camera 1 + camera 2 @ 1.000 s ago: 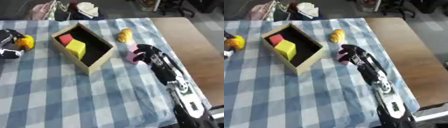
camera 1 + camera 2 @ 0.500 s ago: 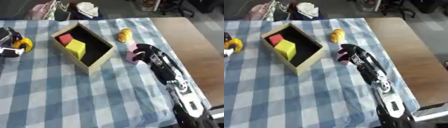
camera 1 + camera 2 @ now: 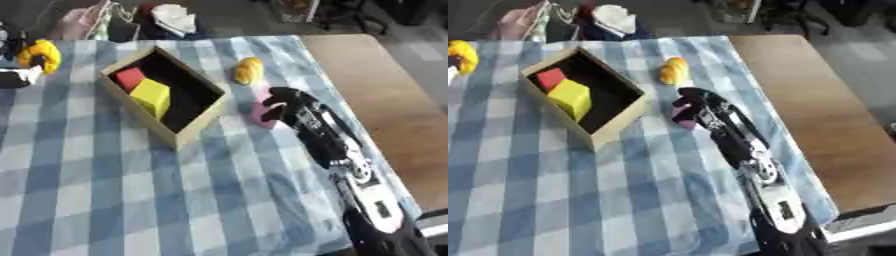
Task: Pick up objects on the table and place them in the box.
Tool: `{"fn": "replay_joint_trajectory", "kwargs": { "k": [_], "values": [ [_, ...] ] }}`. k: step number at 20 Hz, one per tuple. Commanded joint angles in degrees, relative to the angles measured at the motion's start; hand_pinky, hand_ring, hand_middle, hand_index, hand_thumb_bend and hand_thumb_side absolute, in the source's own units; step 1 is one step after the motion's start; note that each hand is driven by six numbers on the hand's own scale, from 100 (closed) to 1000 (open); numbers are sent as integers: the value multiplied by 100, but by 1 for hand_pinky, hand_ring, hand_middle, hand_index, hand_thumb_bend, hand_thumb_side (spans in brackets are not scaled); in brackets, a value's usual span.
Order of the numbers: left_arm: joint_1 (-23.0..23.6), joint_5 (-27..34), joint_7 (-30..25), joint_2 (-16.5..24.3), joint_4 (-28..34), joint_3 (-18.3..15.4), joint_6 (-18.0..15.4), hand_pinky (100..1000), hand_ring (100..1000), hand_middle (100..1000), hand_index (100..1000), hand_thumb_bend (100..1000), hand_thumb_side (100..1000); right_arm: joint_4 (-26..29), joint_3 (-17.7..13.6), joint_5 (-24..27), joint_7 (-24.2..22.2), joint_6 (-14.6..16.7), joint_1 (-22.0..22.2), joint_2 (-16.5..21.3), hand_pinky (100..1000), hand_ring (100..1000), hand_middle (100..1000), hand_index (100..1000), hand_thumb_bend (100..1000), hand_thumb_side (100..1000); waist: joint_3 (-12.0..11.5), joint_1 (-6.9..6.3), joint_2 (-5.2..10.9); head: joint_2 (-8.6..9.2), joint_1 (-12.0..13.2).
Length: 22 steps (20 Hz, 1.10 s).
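An open wooden box (image 3: 199, 112) lies askew on the blue checked cloth, holding a red block (image 3: 129, 77) and a yellow block (image 3: 150, 95). Just right of the box, my right hand (image 3: 289, 102) is curled round a pink object (image 3: 260, 111) that sits low at the cloth. A yellow rounded object (image 3: 249, 70) lies loose beyond the hand. At the far left edge my left hand (image 3: 16, 77) holds a yellow-orange object (image 3: 41, 54); most of that hand is out of view.
Bare brown tabletop (image 3: 385, 95) runs along the right of the cloth. A white bundle (image 3: 175, 17) and a pinkish item (image 3: 79, 20) lie past the table's far edge. Open cloth (image 3: 131, 200) stretches in front of the box.
The left hand has lifted the yellow-orange object higher, with little sideways movement. The right hand and the pink object have barely moved.
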<state>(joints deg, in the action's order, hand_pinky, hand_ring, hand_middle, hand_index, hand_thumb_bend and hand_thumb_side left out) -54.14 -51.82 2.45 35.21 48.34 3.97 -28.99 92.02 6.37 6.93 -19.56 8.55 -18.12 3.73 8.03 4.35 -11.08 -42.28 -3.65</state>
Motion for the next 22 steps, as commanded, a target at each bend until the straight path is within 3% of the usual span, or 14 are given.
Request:
{"fn": "replay_joint_trajectory", "kwargs": {
  "k": [1, 8, 14, 19, 22],
  "values": [
    [-201, 357, -241, -37, 352, 170, -132, 612, 357, 336, 482, 100, 184, 88, -15, 20, -6, 4, -46, 38, 769, 625, 678, 819, 100, 695, 22, -3, 98, 15, 21],
    [-265, 441, -701, -618, 519, 532, -431, 623, 374, 351, 497, 100, 198, 87, 46, 55, -70, -10, -55, -19, 769, 625, 678, 819, 100, 696, 114, 20, 105, -4, 132],
    [-200, 78, -584, -890, 529, 651, -607, 643, 445, 426, 566, 100, 188, 88, 64, 70, -93, -21, -70, -59, 769, 625, 678, 819, 100, 696, 175, 26, 95, -8, 158],
    [-187, -396, -182, -929, 615, 687, -668, 703, 585, 657, 842, 280, 181, 88, 77, 74, -112, -26, -78, -76, 769, 625, 678, 819, 100, 696, 194, 24, 93, -7, 154],
    [-194, -732, 116, -925, 649, 667, -563, 740, 648, 762, 911, 381, 168, 89, 79, 74, -115, -28, -80, -83, 769, 625, 678, 819, 100, 697, 201, 23, 94, -5, 149]
  ]
}}
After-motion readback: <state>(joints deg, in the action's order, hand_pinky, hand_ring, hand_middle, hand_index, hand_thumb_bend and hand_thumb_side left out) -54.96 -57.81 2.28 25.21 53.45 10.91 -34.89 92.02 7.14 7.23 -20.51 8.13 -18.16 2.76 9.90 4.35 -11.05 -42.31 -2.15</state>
